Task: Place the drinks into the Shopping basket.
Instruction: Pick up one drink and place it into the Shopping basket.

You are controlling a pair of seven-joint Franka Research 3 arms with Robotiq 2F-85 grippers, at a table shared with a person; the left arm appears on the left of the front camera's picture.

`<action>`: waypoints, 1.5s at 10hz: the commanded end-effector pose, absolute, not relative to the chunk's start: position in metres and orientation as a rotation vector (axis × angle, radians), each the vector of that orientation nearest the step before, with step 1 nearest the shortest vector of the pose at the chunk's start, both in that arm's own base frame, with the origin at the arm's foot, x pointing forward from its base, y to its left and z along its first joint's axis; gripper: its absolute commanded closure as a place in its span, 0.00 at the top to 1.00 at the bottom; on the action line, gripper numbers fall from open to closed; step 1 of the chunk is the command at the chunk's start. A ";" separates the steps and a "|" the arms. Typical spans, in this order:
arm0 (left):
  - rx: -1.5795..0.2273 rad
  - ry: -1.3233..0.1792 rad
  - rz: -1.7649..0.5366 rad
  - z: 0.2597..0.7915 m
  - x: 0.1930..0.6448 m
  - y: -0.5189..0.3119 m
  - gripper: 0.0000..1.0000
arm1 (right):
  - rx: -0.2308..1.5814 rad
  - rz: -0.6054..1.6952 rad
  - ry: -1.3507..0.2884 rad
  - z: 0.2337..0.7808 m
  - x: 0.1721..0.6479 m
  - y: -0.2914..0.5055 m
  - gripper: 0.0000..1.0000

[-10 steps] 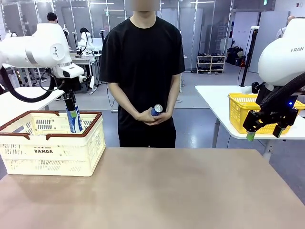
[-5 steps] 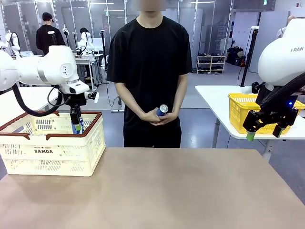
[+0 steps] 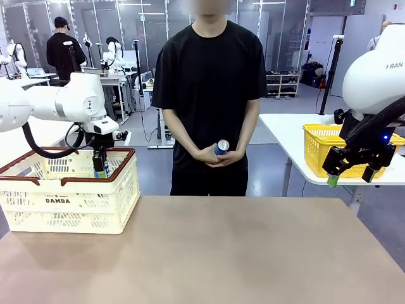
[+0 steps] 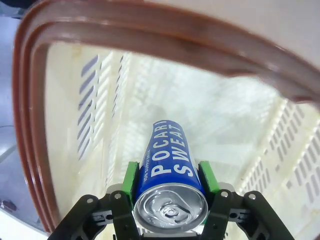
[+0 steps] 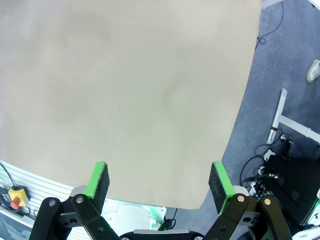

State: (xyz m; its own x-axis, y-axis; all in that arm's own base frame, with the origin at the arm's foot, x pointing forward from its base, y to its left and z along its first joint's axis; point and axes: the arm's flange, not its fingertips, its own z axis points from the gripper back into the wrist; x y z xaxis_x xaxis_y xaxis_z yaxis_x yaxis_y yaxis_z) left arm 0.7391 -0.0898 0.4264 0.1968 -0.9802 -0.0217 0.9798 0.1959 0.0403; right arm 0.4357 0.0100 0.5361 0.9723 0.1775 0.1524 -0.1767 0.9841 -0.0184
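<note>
The left tool (image 4: 170, 197) pinches the blue can (image 4: 169, 167) upright inside the basket (image 3: 120, 180). It should lower until the can touches the floor, then release. The right tool (image 3: 352, 173) hangs spread.

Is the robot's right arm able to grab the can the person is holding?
Probably not yet. The right gripper is open, but hangs above the table's right end, and the person's hands wrap the can.

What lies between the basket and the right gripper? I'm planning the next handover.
In the front view, bare table runs from the basket toward the right gripper; beyond its far edge stands a person holding a can.
</note>
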 end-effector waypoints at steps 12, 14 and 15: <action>0.032 -0.059 -1.494 0.394 0.741 -0.070 0.58 | -0.007 0.178 -0.150 0.539 0.435 0.008 1.00; 0.021 -0.066 -1.499 0.389 0.737 -0.068 0.58 | -0.007 0.178 -0.150 0.539 0.435 0.008 1.00; 0.023 -0.059 -1.499 0.388 0.735 -0.069 0.58 | -0.007 0.178 -0.150 0.539 0.435 0.008 1.00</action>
